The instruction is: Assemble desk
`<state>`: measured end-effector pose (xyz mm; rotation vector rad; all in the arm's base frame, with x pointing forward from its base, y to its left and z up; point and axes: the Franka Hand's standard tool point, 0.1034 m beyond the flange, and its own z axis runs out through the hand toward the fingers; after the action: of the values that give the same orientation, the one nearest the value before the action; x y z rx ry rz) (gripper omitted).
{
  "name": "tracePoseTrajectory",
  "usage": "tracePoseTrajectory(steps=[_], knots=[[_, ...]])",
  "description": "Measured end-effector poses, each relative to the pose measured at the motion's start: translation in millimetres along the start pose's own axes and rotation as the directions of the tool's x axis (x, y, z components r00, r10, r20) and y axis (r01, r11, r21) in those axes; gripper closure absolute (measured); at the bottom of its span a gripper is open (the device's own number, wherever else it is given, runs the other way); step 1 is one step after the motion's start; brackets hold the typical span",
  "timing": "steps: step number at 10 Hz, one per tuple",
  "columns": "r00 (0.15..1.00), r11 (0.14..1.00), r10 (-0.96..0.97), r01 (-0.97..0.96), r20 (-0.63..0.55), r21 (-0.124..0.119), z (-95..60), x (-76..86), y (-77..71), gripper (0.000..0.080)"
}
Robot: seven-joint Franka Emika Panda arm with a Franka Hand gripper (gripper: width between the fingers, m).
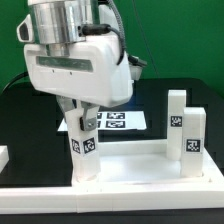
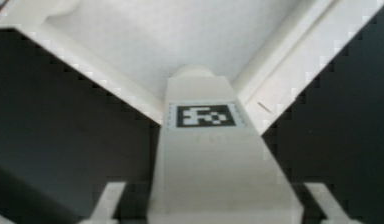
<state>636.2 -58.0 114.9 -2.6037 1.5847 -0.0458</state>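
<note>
A white square leg post [image 1: 83, 152] with black-and-white tags stands upright at the exterior view's left corner of the white rimmed tabletop [image 1: 135, 165]. Two more leg posts [image 1: 176, 115] [image 1: 193, 140] stand upright at its right corners. My gripper [image 1: 80, 122] is over the top of the left post. In the wrist view the tagged post [image 2: 207, 130] lies between my fingers [image 2: 114, 202], with a dark finger pad against each side. My gripper [image 2: 215, 205] is closed on it. The tabletop [image 2: 162, 40] lies beyond the post.
The marker board [image 1: 118, 120] lies flat on the black table behind the tabletop. A long low white rail [image 1: 120, 198] runs along the front edge. A small white part [image 1: 3, 157] sits at the exterior view's far left.
</note>
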Motion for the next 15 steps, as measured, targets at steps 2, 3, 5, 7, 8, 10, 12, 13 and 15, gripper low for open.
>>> tracePoseTrajectory(steps=[2, 3, 5, 7, 8, 10, 12, 13, 15], knots=[[0.91, 0.91, 0.414, -0.414, 0.014, 0.005, 0.7, -4.0, -0.5, 0.0511], [0.776, 0.777, 0.63, -0.63, 0.029, 0.006, 1.7, -16.5, -9.5, 0.0511], [0.619, 0.618, 0.785, -0.785, 0.025, 0.036, 2.0, -20.5, -17.2, 0.051], [0.608, 0.607, 0.794, -0.794, 0.016, 0.043, 2.1, -19.7, -15.5, 0.0509], [0.637, 0.636, 0.771, -0.77, 0.014, 0.043, 2.8, -20.1, -15.5, 0.0354], [0.805, 0.805, 0.593, -0.593, -0.003, 0.005, 3.5, -23.9, -12.2, 0.0227], [0.965, 0.965, 0.264, -0.264, 0.005, -0.012, 5.0, -26.9, -7.9, 0.0153], [0.975, 0.975, 0.223, -0.223, 0.005, -0.013, 5.5, -26.7, -7.3, 0.0153], [0.997, 0.997, 0.081, -0.081, 0.006, -0.013, 5.9, -26.3, -6.9, 0.0151]])
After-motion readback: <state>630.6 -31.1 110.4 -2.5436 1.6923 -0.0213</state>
